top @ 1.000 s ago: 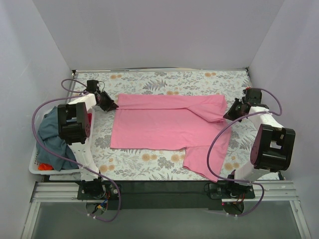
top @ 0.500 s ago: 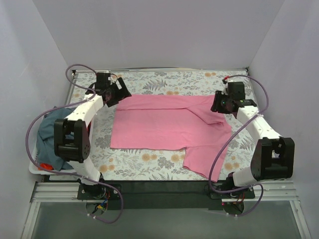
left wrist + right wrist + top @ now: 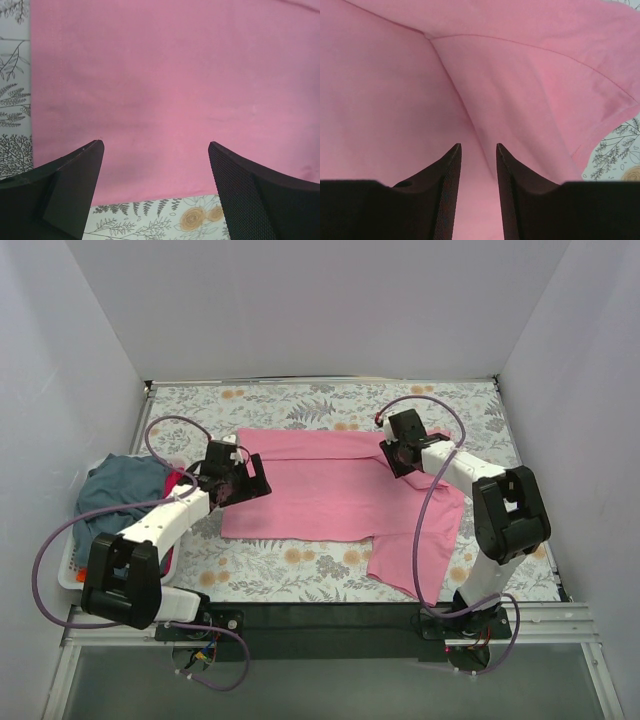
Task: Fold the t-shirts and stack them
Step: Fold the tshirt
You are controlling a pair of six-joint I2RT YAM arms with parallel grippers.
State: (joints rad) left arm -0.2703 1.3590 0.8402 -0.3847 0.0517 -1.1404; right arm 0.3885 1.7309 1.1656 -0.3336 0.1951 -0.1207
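A bright pink t-shirt (image 3: pixel 320 495) lies flat on the floral table, its far edge and right sleeve folded down over the body. My left gripper (image 3: pixel 250 480) hovers over the shirt's left edge. Its jaws stand wide open in the left wrist view (image 3: pixel 156 142), with pink cloth (image 3: pixel 165 75) and floral table below them. My right gripper (image 3: pixel 399 455) hangs above the folded sleeve at the shirt's upper right. Its jaws (image 3: pixel 478 145) are a narrow gap apart, nothing between them, above a diagonal fold in the pink cloth (image 3: pixel 530 90). A slate blue-grey t-shirt (image 3: pixel 115 490) and some red cloth (image 3: pixel 88 574) lie in the basket.
A white laundry basket (image 3: pixel 68 575) stands on the table at its left edge, beside the left arm. White walls close in the table on three sides. Purple cables loop from both arms. The pink shirt's other sleeve (image 3: pixel 405 560) spreads towards the near right.
Both arms have swung inward from the shirt's outer far corners and now hang over the pink cloth. The shirt itself lies as before.
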